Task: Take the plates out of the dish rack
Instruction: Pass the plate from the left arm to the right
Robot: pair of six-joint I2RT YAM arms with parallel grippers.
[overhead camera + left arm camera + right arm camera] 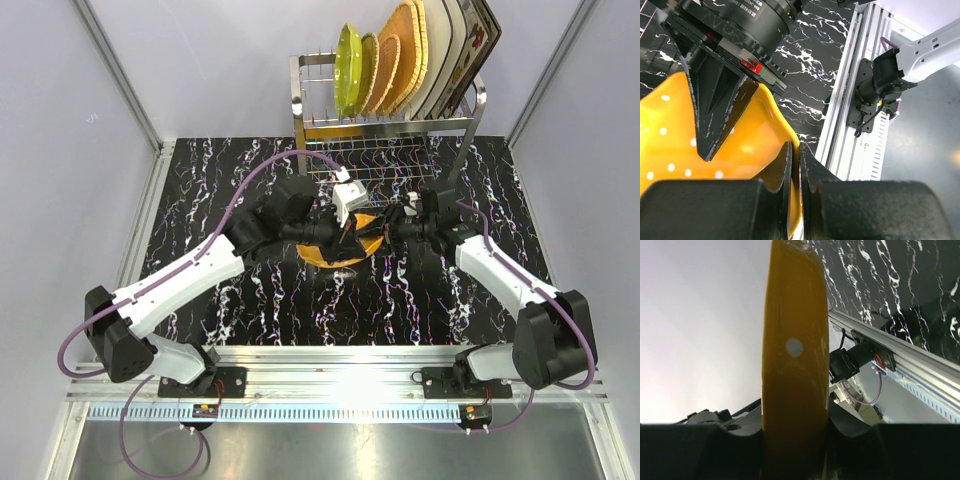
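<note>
Orange white-dotted plate (670,145), black white-veined table (300,310)

Dish rack (400,124): 1.
Plates standing in it: 7 by my count, though the edges overlap towards the back.
- 1 lime-green plate (347,68)
- 1 olive-tinged plate (369,70)
- 2 orange woven plates (408,55)
- 2 cream plates (445,50)
- 1 dark patterned plate (482,40)

Plates out of the rack: 1, an orange dotted plate (335,258).
Robot arms: 2, the left arm (190,275) and the right arm (500,270).
</note>
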